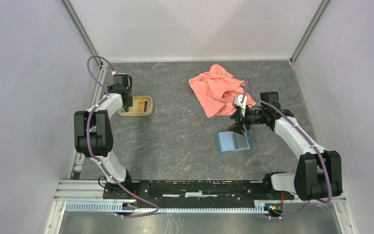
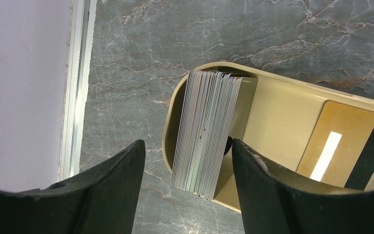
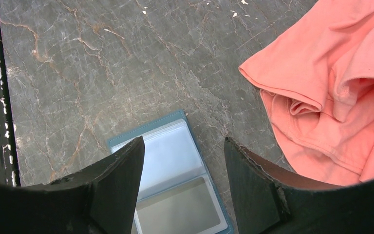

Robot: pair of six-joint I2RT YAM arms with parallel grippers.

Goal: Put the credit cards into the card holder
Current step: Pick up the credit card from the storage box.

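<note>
Grey marble table (image 1: 175,146). L gripper (image 2: 187,146) spread wide, card stack (image 2: 204,131) between its fingers, on edge in tan tray (image 2: 277,117); orange-gold card (image 2: 336,141) flat alongside. R gripper (image 3: 184,144) spread, empty, over open card holder (image 3: 170,161), pink cloth (image 3: 331,83) nearby.

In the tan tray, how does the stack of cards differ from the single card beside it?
The stack of cards stands on edge at the rounded end of the tan tray; the single card lies flat on its floor. The stack of cards shows only thin grey-white edges; the single card shows an orange-gold face with a dark stripe. Both sit inside that tray.
</note>
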